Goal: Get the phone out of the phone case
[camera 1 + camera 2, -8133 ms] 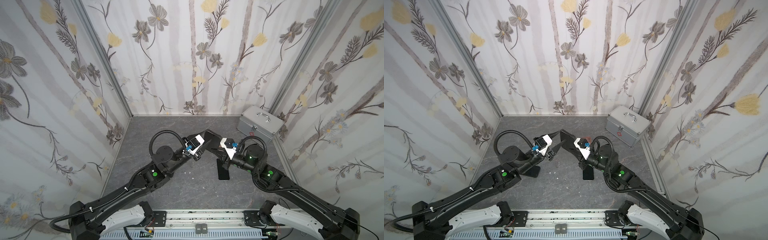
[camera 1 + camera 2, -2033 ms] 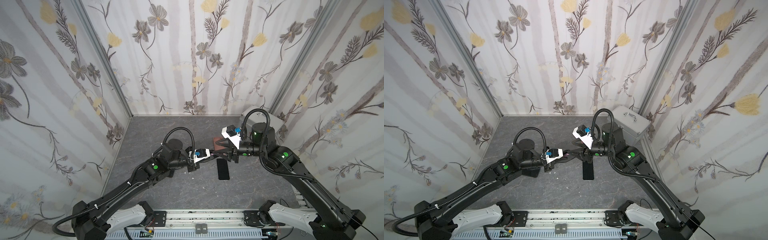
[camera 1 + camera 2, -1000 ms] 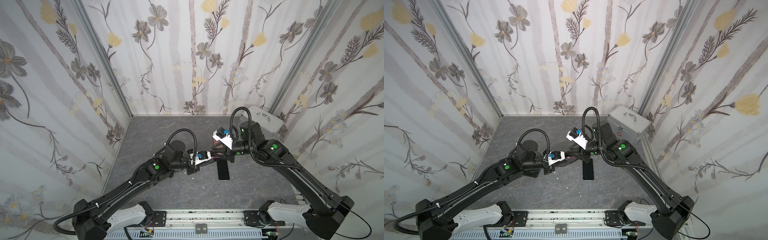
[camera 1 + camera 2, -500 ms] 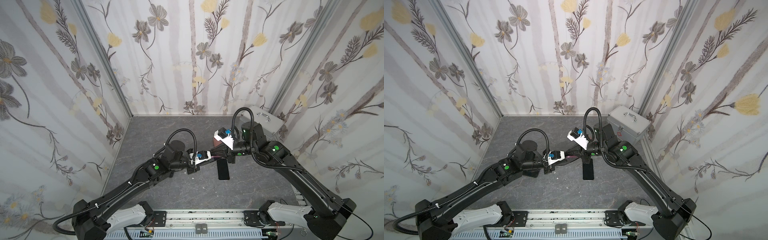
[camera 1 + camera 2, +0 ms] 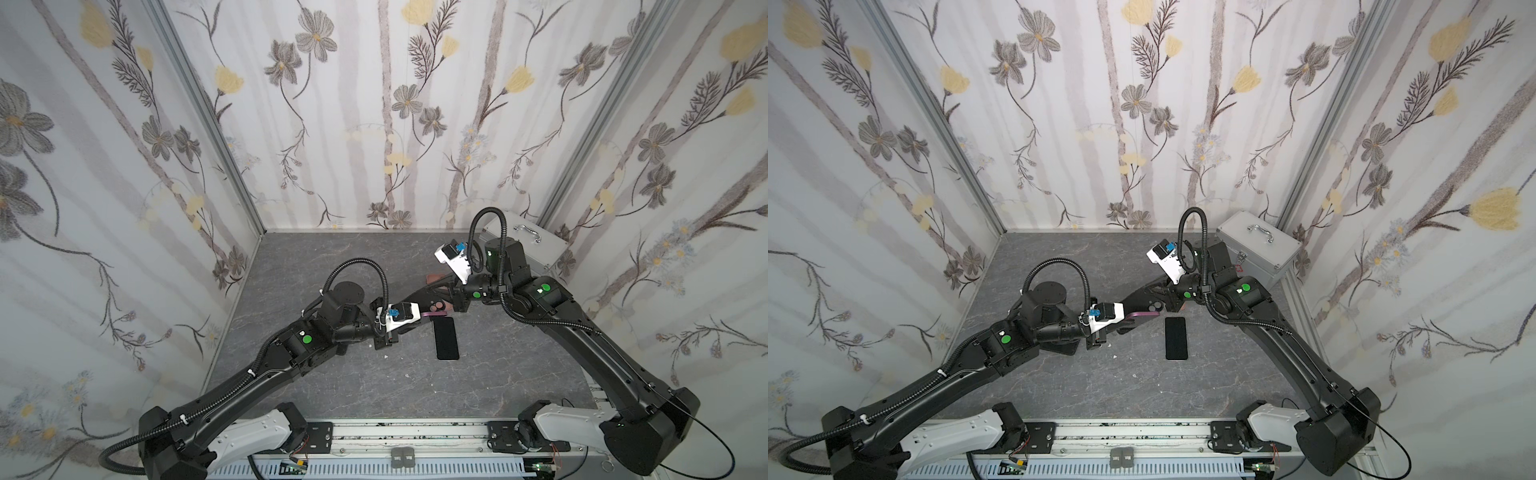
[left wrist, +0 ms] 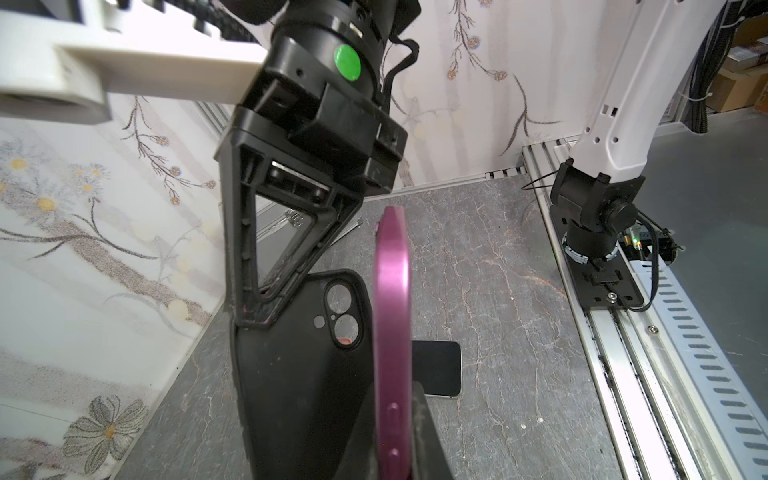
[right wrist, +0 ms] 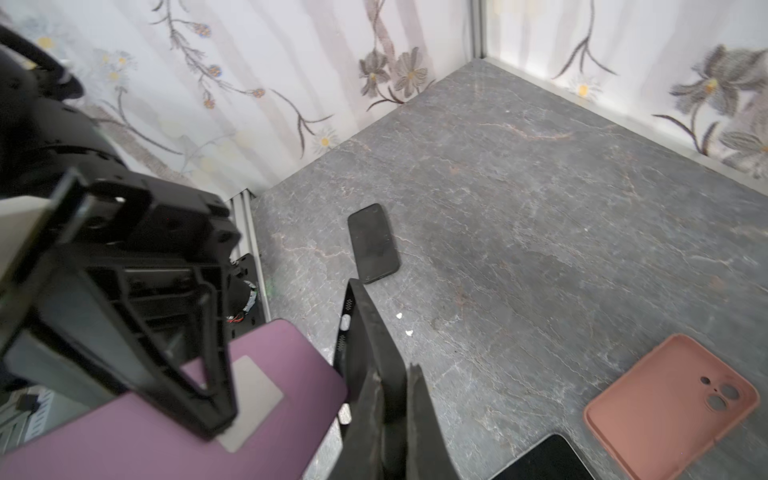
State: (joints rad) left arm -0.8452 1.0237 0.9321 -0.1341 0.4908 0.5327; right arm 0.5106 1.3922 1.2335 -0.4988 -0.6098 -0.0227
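Right wrist view cuts off a dark slab (image 7: pixel 540 461) at the frame edge. It's phone-like, but there's too little of it to confirm there; both top views show it in the open, as the black phone lying flat. Pink case (image 5: pixel 436 279) is mostly behind the right gripper (image 5: pixel 455 297) in a top view and shows whole only from the right wrist.

Left gripper (image 5: pixel 1128 323) is clamped on the flat faces of the purple phone (image 5: pixel 1144 316). Right gripper pinches the wall of the black case (image 5: pixel 1148 301). Both are held off the table, mid-workspace. Left wrist view shows the phone edge-on just beside the case, with a gap at the camera-hole end. The other end overlaps, so I can't tell if it's caught in the case.

Count:
- Two sure phones: the purple one and a black phone (image 5: pixel 446 338) lying flat, plus another dark slab under the left arm.
- Two cases: black and pink.
- One silver box (image 5: pixel 1258 247) in the back right corner.

Room: walls on three sides, rail (image 5: pixel 395 432) at the front. The table (image 5: pixel 332 257) has open surface across its left half and along the front. The black phone lies near the held pair, on the rail side.
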